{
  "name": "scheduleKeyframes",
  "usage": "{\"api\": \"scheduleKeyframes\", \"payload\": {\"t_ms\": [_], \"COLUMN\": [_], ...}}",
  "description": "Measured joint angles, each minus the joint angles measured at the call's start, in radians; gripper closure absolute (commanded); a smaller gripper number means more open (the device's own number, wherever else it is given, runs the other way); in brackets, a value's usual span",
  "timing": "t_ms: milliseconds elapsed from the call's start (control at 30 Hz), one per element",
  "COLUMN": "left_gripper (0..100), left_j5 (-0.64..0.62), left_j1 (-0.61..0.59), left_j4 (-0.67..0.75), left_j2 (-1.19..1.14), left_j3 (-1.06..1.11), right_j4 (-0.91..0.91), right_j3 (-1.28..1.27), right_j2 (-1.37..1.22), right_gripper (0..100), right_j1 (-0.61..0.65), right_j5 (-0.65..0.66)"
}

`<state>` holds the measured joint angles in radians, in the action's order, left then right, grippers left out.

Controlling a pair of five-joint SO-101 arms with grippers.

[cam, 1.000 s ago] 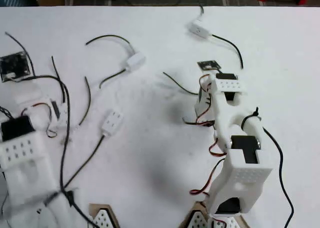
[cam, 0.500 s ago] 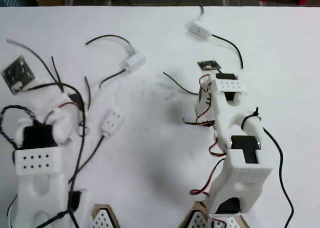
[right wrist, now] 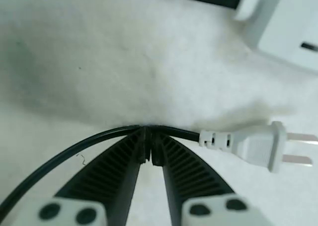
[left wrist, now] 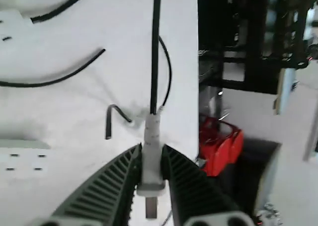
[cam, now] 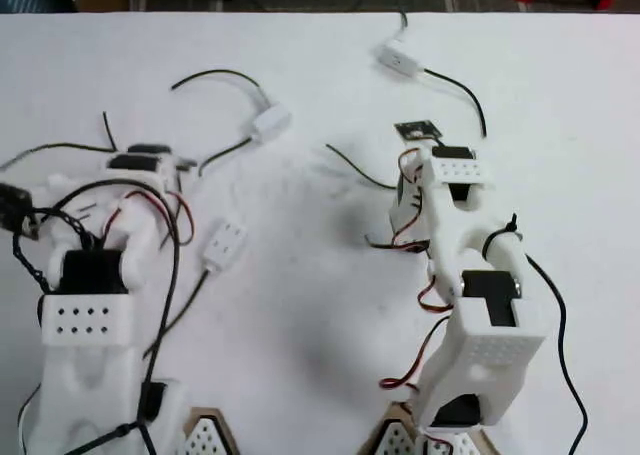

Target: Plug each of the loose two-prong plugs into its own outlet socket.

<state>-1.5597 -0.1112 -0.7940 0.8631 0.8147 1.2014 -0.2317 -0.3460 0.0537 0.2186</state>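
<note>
Landmark: near socket [cam: 225, 243] on the table [cam: 320, 315]. Well to its right, right gripper [right wrist: 149, 136] pinched shut on a black cord [right wrist: 179, 132] just behind a white plug [right wrist: 253, 146]; plug flat, long axis across the jaws, prongs aimed sideways away. Left of the socket, slightly beyond and the closer of the two, left gripper [left wrist: 151, 149] clamping a second plug [left wrist: 150, 161], axis along the jaws, prong end toward the wrist; reorientation probably needed. Farther off, middle socket [cam: 270, 123] and far socket [cam: 400, 58].
</note>
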Motion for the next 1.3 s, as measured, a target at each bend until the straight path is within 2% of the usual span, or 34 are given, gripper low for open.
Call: {"api": "scheduleKeyframes", "payload": {"t_ms": [100, 333, 600, 733, 867, 1000, 1133, 1300], "left_gripper": [97, 97, 97, 97, 97, 97, 97, 97], "left_j5": [-0.106, -0.209, -0.282, -0.284, -0.284, -0.284, -0.284, -0.284], "left_j1": [0.003, 0.006, 0.005, -0.048, -0.094, -0.101, -0.133, -0.12], "left_j4": [0.055, 0.158, 0.08, 0.16, 0.304, 0.358, 0.367, 0.367], "left_j2": [0.0, 0.023, 0.396, 0.588, 0.727, 0.858, 0.954, 0.947], "left_j3": [0.0, 0.0, 0.041, 0.181, 0.367, 0.477, 0.499, 0.506], "right_j4": [0.0, 0.0, 0.0, 0.038, 0.23, 0.46, 0.509, 0.517], "right_j3": [0.0, -0.003, -0.003, 0.009, 0.08, 0.247, 0.336, 0.408], "right_j2": [0.0, 0.0, 0.0, 0.011, 0.08, 0.239, 0.443, 0.594], "right_gripper": [97.7, 97.7, 97.7, 97.7, 97.7, 97.7, 96.7, 93.3], "right_j1": [0.0, 0.0, 0.023, 0.04, 0.129, 0.239, 0.381, 0.618], "right_j5": [0.0, 0.0, 0.0, -0.002, 0.0, 0.015, 0.095, 0.14]}}
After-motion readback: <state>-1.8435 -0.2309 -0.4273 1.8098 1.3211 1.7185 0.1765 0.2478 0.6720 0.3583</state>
